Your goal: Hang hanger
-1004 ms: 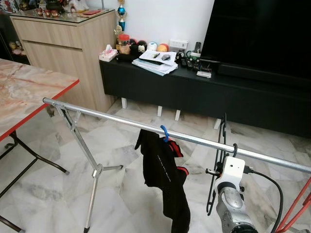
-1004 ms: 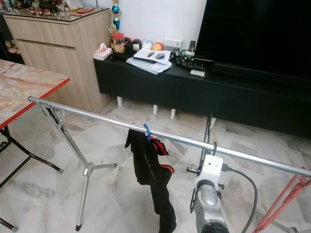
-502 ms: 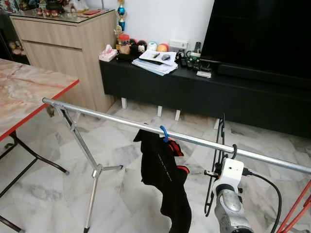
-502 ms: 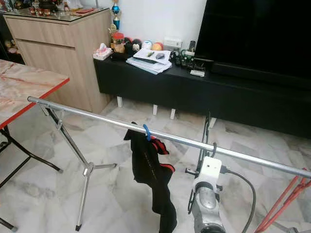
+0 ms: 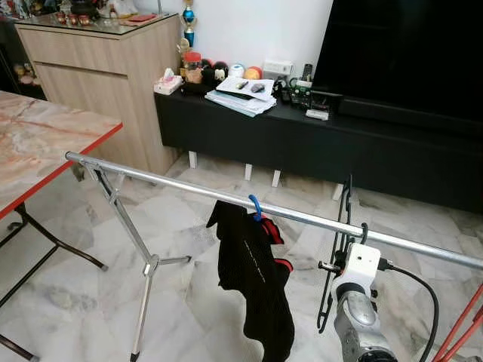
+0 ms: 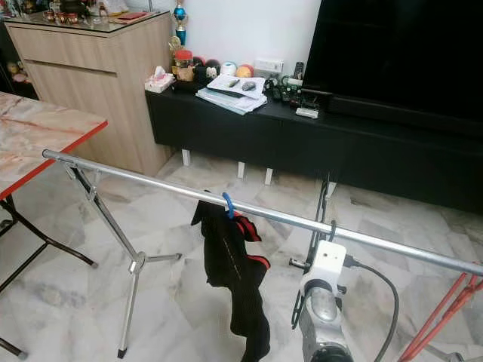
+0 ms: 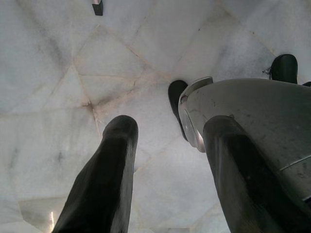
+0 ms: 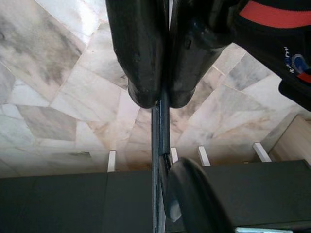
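Two fingers of right tool [image 8: 163, 97] pinched on black hanger [image 5: 341, 249] (hook over rail [image 5: 189, 188]), left tool [image 7: 165, 179] spread, empty.

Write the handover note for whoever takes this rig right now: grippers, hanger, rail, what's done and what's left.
Right gripper: shut on the black hanger, held up at the metal rail.
Left gripper: open, hanging idle over the marble floor.
Hanger: its hook is looped at the rail, to the robot's right of the black-and-red garment on the blue hook.
Done: hanger brought to the rail.
Left: confirm the hook sits over the rail, open the right gripper, draw the arm back.
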